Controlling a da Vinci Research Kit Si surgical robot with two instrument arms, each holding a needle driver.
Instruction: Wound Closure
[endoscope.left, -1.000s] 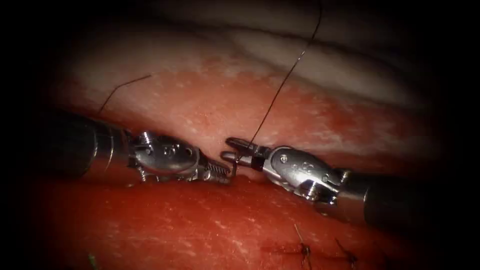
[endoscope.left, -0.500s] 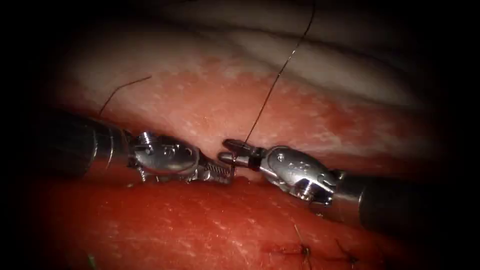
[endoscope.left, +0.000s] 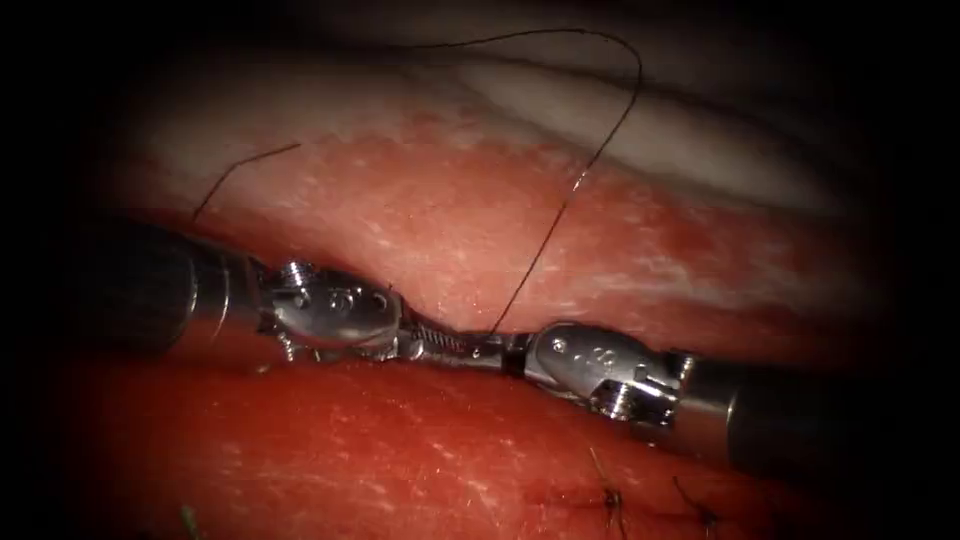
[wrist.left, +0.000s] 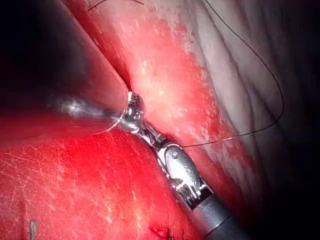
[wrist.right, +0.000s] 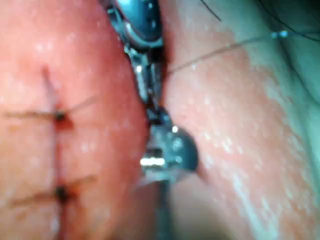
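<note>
1. Tools meet tip to tip in the deep fold of the tissue (endoscope.left: 420, 220), above the stitches (endoscope.left: 610, 497).
2. The right tool (endoscope.left: 495, 352), its jaws spread 1 second ago, has moved in against the left tool (endoscope.left: 440, 345). Its jaws now look pressed together on the thread (endoscope.left: 600, 140), which rises from them in 1 slack loop.
3. The left tool's jaws look closed – what they pinch is hidden.
4. I cannot make out the needle (nor whether it sits in the tissue).
5. Step in hand, I judge: taking up thread at the tips – any pull calls for a firm grip.
</note>
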